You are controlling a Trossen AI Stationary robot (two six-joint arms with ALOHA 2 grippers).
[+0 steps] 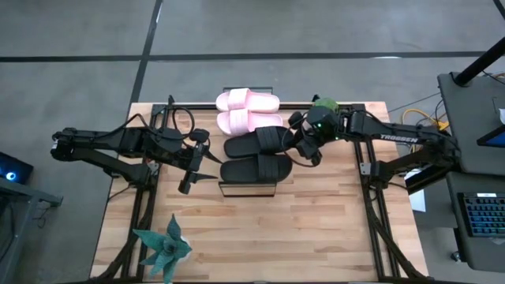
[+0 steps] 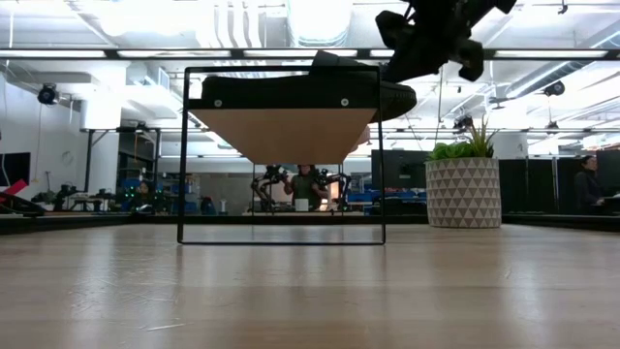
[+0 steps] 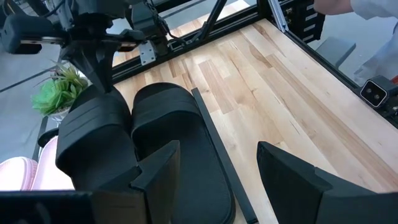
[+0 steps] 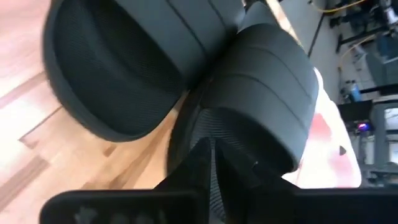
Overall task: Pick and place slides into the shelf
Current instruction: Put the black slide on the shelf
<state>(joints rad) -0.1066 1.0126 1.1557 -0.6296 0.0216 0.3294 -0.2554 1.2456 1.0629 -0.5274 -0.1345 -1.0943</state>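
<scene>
All the slides lie sole-down, side by side, on the shelf. The two pink slides are on its far part and the two black slides on its near part. My right gripper is shut and points down at the farther black slide, by its right end. My left gripper is open and touches nothing. It hangs at the shelf's left near corner, beside the nearer black slide. In the low view a black slide shows on the shelf's plank. My right gripper comes from above with its shut fingertips at the farther black slide's toe end, just right of the strap. Whether they touch the strap, I cannot tell. The slide lies flat on the shelf.
A potted green plant stands at the table's far edge behind the right gripper, and an artificial plant at the near left corner. Black frame rails run along both table sides. Bare wood lies near of the shelf.
</scene>
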